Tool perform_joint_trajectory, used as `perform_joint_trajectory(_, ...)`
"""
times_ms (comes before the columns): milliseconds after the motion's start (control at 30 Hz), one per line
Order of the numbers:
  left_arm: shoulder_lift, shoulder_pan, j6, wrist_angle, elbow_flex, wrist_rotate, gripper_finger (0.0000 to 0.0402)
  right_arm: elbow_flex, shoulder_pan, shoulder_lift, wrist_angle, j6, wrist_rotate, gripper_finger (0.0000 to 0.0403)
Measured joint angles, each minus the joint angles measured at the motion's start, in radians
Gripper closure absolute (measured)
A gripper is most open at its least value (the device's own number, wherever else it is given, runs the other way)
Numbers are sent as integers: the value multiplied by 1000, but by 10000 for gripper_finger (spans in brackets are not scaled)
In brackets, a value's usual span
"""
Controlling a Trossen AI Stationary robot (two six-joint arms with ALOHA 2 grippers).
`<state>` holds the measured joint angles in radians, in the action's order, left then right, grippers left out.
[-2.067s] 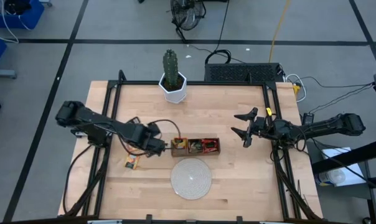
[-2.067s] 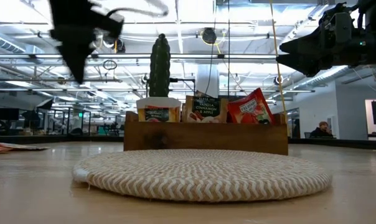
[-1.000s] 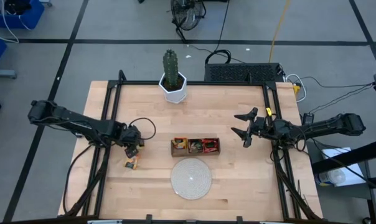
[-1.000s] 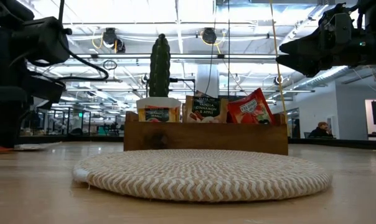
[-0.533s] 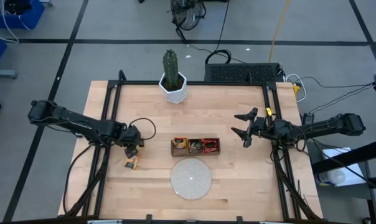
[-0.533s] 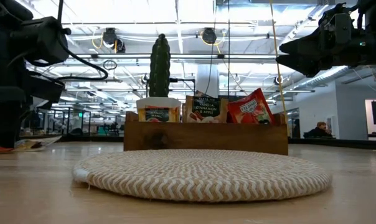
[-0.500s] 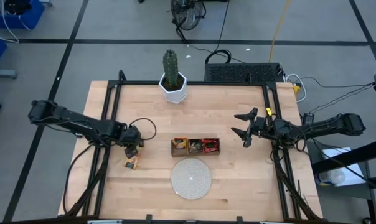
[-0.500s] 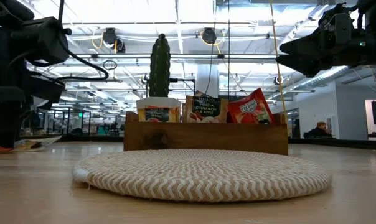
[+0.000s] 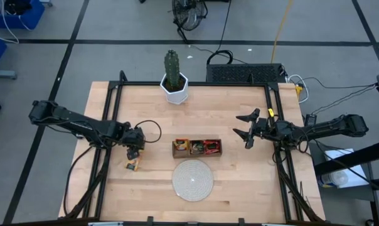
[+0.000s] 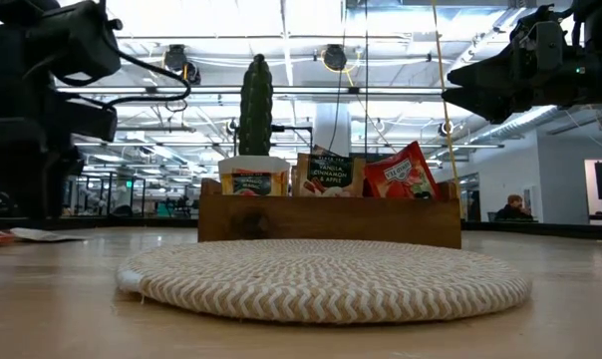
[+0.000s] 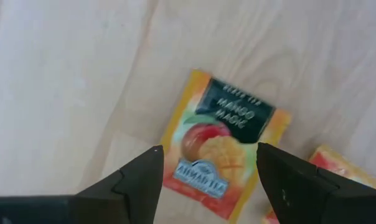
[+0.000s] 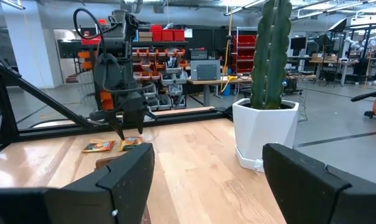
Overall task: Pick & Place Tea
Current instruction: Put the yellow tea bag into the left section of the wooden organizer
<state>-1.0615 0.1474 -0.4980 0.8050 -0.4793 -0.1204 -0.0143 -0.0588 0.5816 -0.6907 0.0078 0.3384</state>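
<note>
The left tool hangs over the left part of the table, its fingers spread wide and holding nothing. Directly beneath it lies a loose tea sachet, the orange-yellow mango one, flat on the wood. In the left wrist view the sachet shows between the two dark fingers, a little beyond their tips, so the coming move looks like a plain straight descent, not a sideways reach. The sachet is close to square and lies turned at a slant to the line between the fingers; the tool would probably need a small twist to meet two opposite edges squarely. A second sachet lies just beside the first, only its corner showing, and whether the two touch is hard to tell from here.

In the high view the sachets sit on the near side of the left tool, to the left of the wooden tray, which holds more tea upright in its three compartments. The woven disc lies nearer than the tray, apart from it.

The right tool waits above the right side of the table, fingers wide and empty, well apart from the loose sachets. The left arm is plainly the nearer one for this pick.
</note>
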Motion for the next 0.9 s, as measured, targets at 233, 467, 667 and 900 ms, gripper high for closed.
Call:
perform_joint_trajectory(233,-44,0,-30,-12,27,-6,147,0,0,0,0,0,0,124)
perform_joint_trajectory(467,-151,-1,-24,-94,48,23,147,0,0,0,0,0,0,125)
perform_joint_trajectory(667,-146,-1,-104,-154,55,11,147,0,0,0,0,0,0,124)
perform_joint_trajectory(900,-147,-1,-194,-176,57,32,226,0,0,0,0,0,0,124)
